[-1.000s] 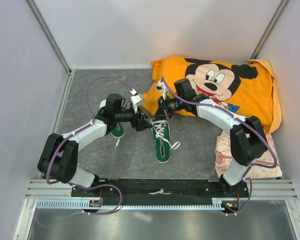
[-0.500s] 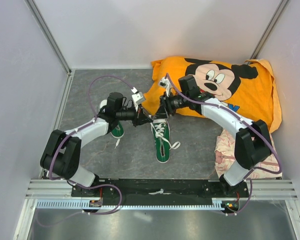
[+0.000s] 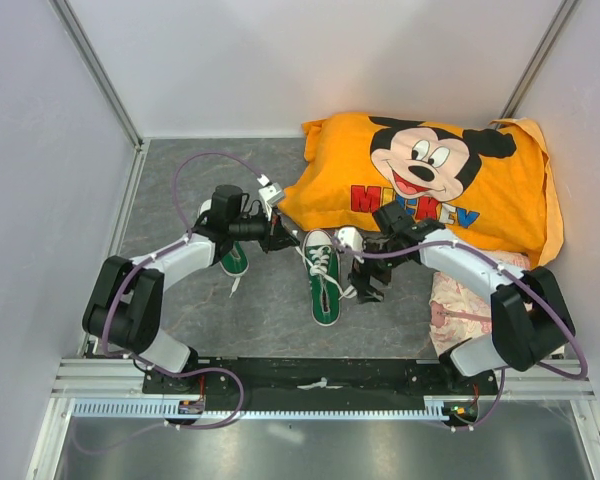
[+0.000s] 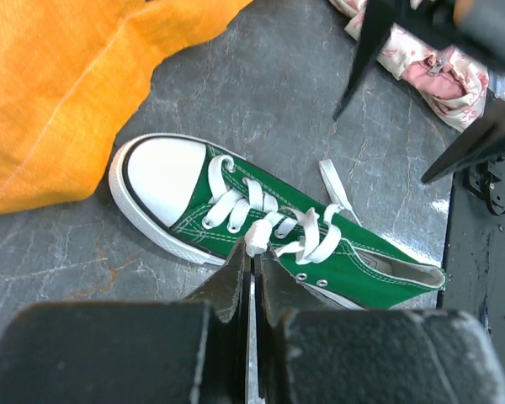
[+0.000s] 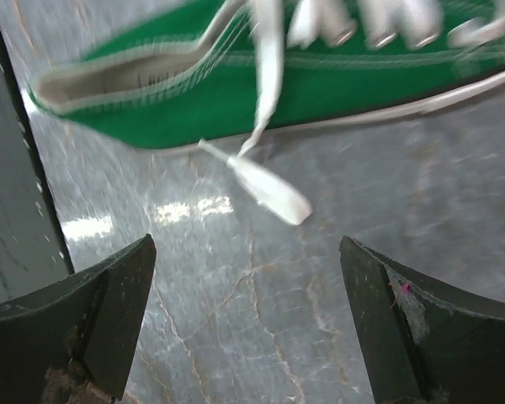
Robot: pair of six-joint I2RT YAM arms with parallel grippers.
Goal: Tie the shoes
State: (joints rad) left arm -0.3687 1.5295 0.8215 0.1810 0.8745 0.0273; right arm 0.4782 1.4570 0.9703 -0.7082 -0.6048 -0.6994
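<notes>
The right gripper (image 3: 368, 288) has left the spot beside the left gripper (image 3: 283, 240) at the edge of the orange Mickey Mouse cloth (image 3: 500, 190). It has swung down toward the near side and now hangs just right of the centre shoe (image 3: 323, 285). With that arm gone from above the cloth, the red and blue lettering under the face is uncovered. The left arm has barely shifted.

The left gripper's fingers (image 4: 236, 278) are pressed together on a strand of white lace (image 4: 257, 234) above the shoe's eyelets. The right gripper's fingers (image 5: 109, 295) stand wide apart and hold nothing. A loose lace end (image 5: 265, 185) lies on the grey table (image 3: 270, 320) below the gap.

The centre shoe lies on its sole in the middle of the table, with its white toe cap toward the cloth. Its open top shows a pale lining. The second shoe (image 3: 237, 262) lies further left, partly under the left arm. A pink patterned cloth (image 3: 450, 300) lies at the right.
</notes>
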